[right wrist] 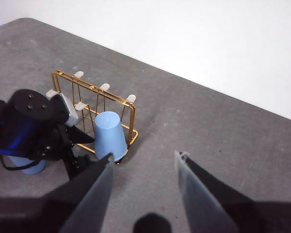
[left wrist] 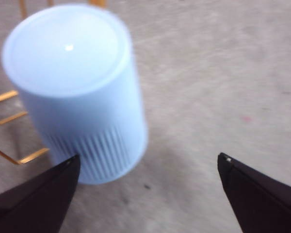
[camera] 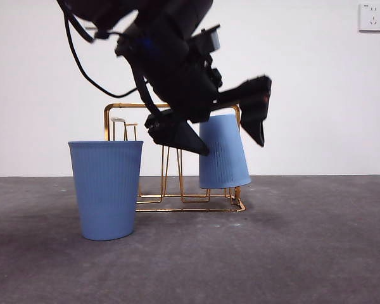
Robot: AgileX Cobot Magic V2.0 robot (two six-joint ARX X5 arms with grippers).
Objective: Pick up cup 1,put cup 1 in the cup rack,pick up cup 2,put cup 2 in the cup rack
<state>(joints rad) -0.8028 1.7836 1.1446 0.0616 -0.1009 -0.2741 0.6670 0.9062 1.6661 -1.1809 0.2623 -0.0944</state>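
Arm point(camera: 177, 57) hides part of cup rack point(camera: 123, 107).

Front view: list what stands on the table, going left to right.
Upright blue ribbed plastic cup → gold wire cup rack → upside-down blue ribbed plastic cup at the rack's right end, with the left gripper open above it.

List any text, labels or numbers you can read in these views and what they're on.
None readable. The two blue cups, upright and upside down on the cup rack, are plain. The cup rack and the wall socket show no legible marks.
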